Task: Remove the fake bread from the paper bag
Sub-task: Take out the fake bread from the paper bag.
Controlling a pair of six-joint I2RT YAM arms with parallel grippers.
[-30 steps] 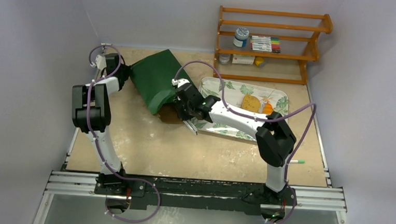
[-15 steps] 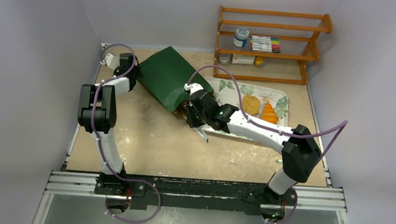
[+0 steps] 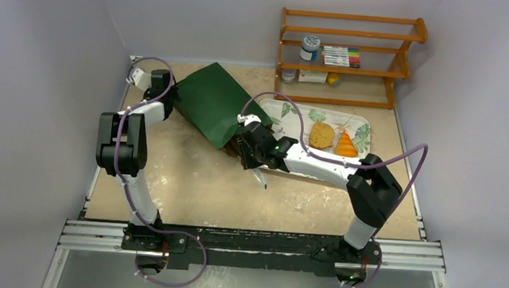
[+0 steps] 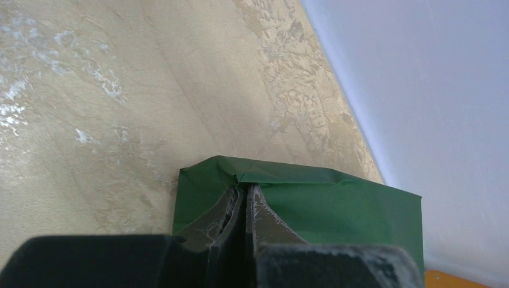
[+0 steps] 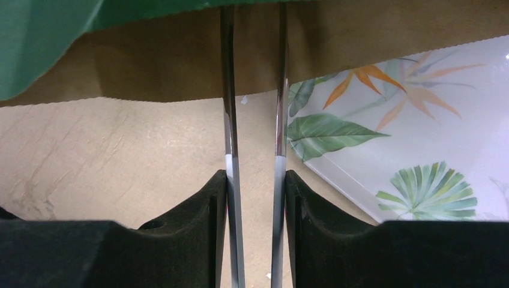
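The dark green paper bag (image 3: 214,105) lies tilted on the table, its brown mouth toward the tray. My left gripper (image 3: 164,92) is shut on a fold at the bag's closed end (image 4: 336,207); its fingertips (image 4: 245,191) pinch the green paper. My right gripper (image 3: 249,148) holds metal tongs (image 5: 230,120), whose two blades pass under the bag's brown rim (image 5: 150,66) into the mouth. A speckled tan bread piece (image 3: 322,135) and an orange ridged one (image 3: 346,145) lie on the tray. Any bread inside the bag is hidden.
The leaf-patterned tray (image 3: 293,116) sits right of the bag, and its corner shows in the right wrist view (image 5: 420,138). A wooden shelf (image 3: 350,56) with a jar and markers stands at the back right. A green marker (image 3: 381,208) lies near the right edge.
The bag has swung right toward the tray. The right gripper with the tongs has shifted right at the bag's mouth, and its elbow has swung outward.
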